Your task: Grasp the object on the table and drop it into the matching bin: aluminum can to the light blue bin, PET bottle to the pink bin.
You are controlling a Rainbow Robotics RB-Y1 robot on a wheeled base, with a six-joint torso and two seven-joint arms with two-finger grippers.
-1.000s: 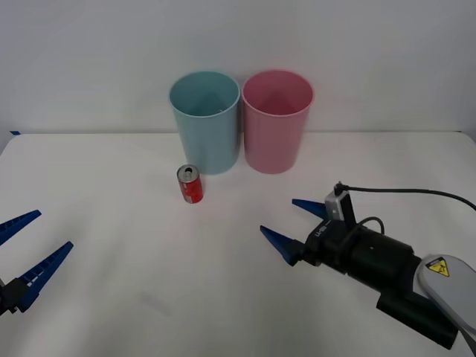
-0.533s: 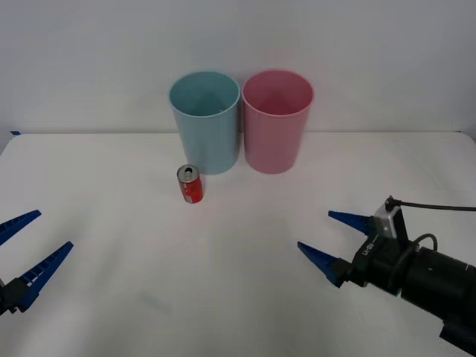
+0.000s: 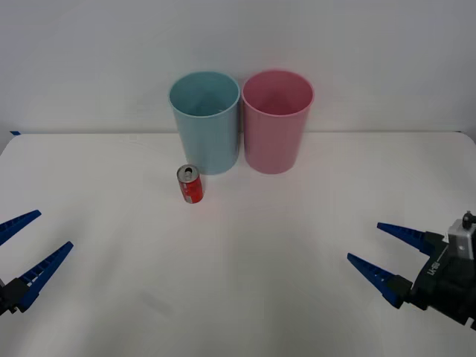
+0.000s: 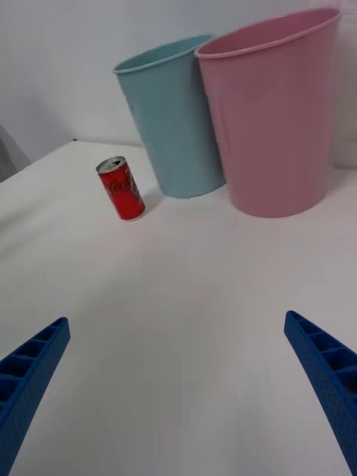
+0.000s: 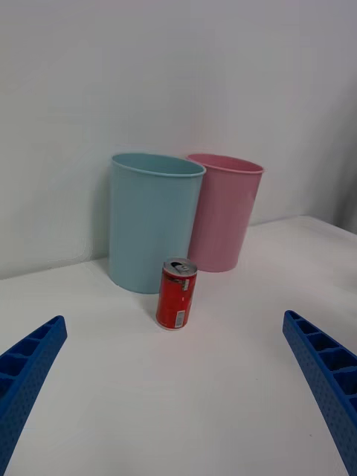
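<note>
A small red aluminum can with a silver top stands upright on the white table, just in front of the light blue bin. The pink bin stands beside the blue one, on its right. The can also appears in the right wrist view and, as the can, in the left wrist view, with both bins behind it. My left gripper is open at the table's front left, far from the can. My right gripper is open at the front right, with nothing between its fingers.
A plain white wall rises behind the bins. The tabletop between the can and both grippers is bare white surface.
My right gripper has drawn back to the right and toward the table's front edge, away from the can. The left arm, can and bins have not moved.
</note>
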